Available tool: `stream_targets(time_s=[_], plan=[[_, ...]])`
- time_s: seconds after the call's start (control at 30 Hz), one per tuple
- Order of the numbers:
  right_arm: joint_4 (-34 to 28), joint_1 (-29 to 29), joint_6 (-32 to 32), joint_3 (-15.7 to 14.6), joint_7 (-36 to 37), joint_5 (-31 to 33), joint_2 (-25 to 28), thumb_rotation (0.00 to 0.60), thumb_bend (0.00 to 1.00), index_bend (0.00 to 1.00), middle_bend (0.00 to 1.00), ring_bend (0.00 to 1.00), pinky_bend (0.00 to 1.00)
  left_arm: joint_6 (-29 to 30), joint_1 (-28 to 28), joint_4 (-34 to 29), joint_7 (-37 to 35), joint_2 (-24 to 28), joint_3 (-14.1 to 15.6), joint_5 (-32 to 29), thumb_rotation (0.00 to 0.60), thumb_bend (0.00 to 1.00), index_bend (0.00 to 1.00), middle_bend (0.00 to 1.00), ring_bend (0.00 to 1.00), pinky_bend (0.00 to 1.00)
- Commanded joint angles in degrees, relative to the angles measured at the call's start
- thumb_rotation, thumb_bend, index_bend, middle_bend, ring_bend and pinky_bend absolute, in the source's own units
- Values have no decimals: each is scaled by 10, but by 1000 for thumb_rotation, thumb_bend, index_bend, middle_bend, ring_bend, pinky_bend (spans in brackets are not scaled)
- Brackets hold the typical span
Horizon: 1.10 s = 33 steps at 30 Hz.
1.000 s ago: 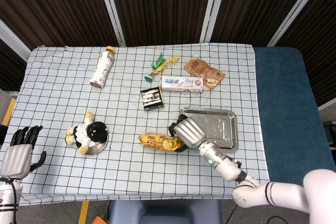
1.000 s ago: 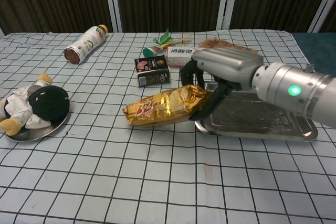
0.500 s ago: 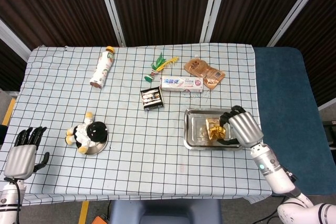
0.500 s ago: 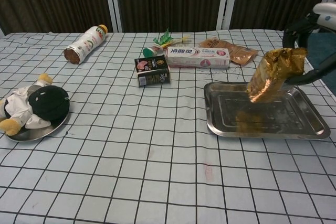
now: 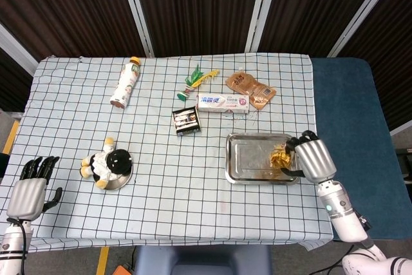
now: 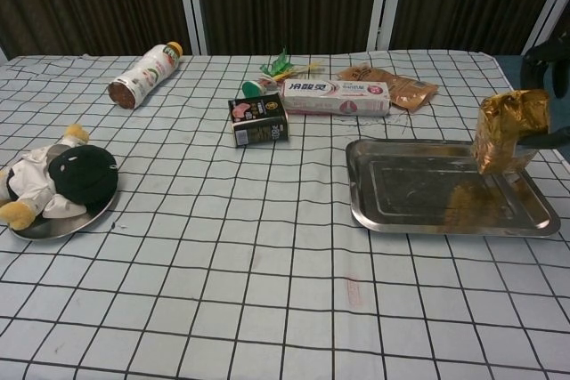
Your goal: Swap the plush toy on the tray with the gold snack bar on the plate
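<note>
Grasping the crinkled gold snack bar above the shiny metal tray's right edge, the right hand seemingly must lower and release it; the plush already sits on its plate.

Bare cloth between plate and tray, small carton and toothpaste box crowding behind
</note>
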Motion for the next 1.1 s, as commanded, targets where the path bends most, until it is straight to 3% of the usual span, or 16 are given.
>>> stream_targets(time_s=[0.03,0.23,0.43,0.7,0.87,0.97,1.1], plan=[[16,-11,26,15,-23,5,-24,600,84,931,630,632,405,-1,0,0,-1,0,0,0,600,442,84,94,0,73],[-9,-25,38,24,-63,21,-25,600,97,935,634,634,412,-5,-1,0,-2,0,1,-1,600,441,83,94,0,73],[-18,-20,-4,33,-105,77,-34,600,111,938,641,648,419,-8,-2,-2,0,0,3,0,600,441,83,94,0,73],[40,4,-59,45,-54,87,-65,600,111,929,642,646,419,-11,-2,-3,0,2,3,-4,600,441,83,95,0,73],[47,4,-74,38,-7,66,-60,600,111,784,604,563,419,-12,-2,-4,0,2,4,-2,600,442,83,95,0,73],[36,5,-91,29,21,54,-43,600,110,635,475,453,409,-13,-2,-5,1,2,5,-2,600,441,83,95,0,73],[20,7,-116,19,51,43,-19,600,111,390,274,239,316,-13,-2,-6,3,2,5,-2,600,440,83,96,0,73]])
